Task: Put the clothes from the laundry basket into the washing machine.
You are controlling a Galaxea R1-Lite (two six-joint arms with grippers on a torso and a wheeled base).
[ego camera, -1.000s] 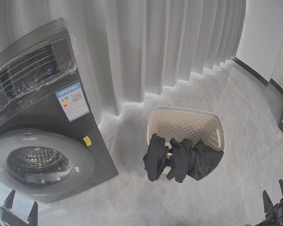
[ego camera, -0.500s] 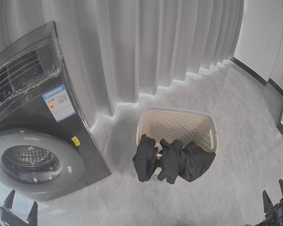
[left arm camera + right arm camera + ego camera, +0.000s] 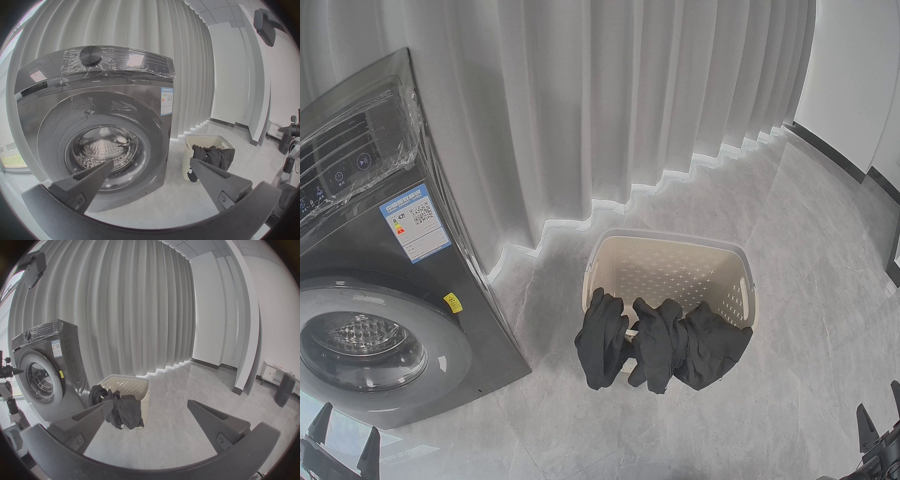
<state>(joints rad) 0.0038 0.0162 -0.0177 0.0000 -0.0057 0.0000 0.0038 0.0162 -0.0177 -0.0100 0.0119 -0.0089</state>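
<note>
Head camera shifted since the earlier frames: the whole scene is displaced leftward in the picture. No displacement of the objects relative to one another is noted. Both grippers are seen at the same bottom corners as before.

Dark grey front-loading washing machine (image 3: 394,269) is stood on the pale grey marbled tile floor (image 3: 737,425), at the robot's left. Its control panel is wrapped in clear film. The ribbed metal drum is seen through the round glass window (image 3: 359,350).

Cream perforated plastic laundry basket (image 3: 669,236) is set on the floor to the right of the machine, apart from it, just in front of the white pleated curtain (image 3: 600,94). Black crumpled clothes (image 3: 662,344) are draped over the basket's near rim, partly hung down its outer wall; none are seen in the machine.

Left gripper (image 3: 151,164) is held low before the machine's front, fingers spread wide, nothing between them. Right gripper (image 3: 149,405) is held low at the robot's right, well short of the basket, fingers likewise spread wide and nothing gripped.
</note>
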